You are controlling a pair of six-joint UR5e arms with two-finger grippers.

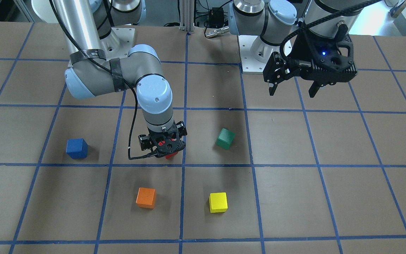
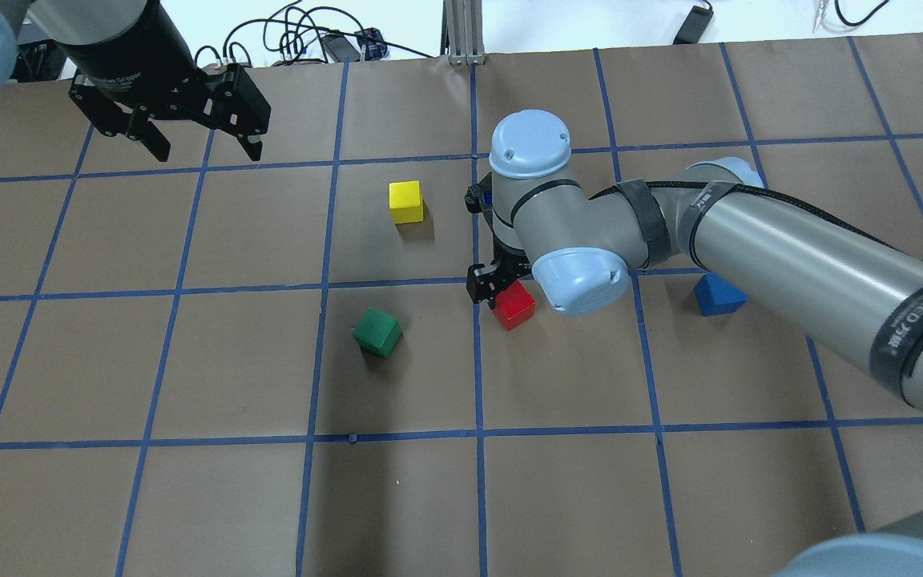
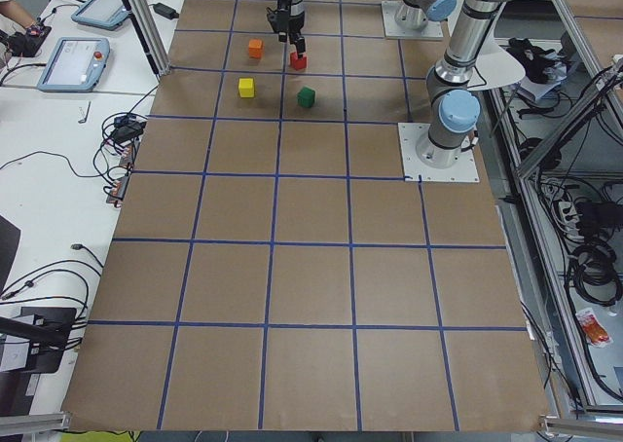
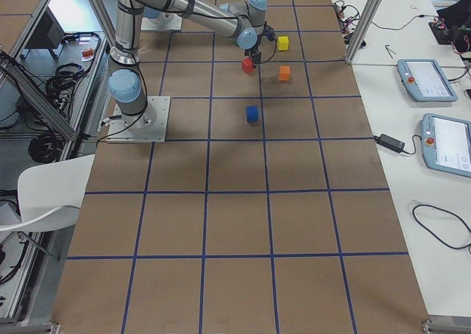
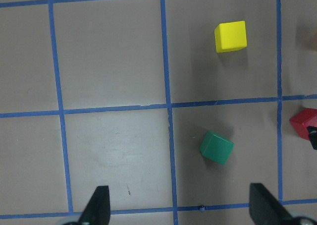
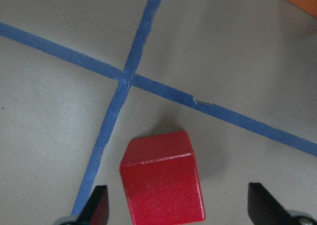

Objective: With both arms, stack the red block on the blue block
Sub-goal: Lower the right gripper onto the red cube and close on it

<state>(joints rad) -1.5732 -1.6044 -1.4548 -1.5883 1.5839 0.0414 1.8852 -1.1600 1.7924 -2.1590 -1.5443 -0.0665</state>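
The red block (image 2: pixel 514 306) sits on the table near a crossing of blue tape lines. My right gripper (image 1: pixel 164 151) is low over it and open. In the right wrist view the block (image 6: pixel 162 183) lies between the two spread fingertips (image 6: pixel 99 207), not clamped. The blue block (image 1: pixel 77 148) stands alone, one grid square away toward the robot's right; in the overhead view it (image 2: pixel 718 294) is partly behind the right arm. My left gripper (image 2: pixel 207 151) is open and empty, raised over the far left part of the table.
A green block (image 2: pixel 376 332) lies to the left of the red one. A yellow block (image 2: pixel 406 201) and an orange block (image 1: pixel 146 197) stand farther from the robot. The brown table (image 2: pixel 189 481) carries a blue tape grid.
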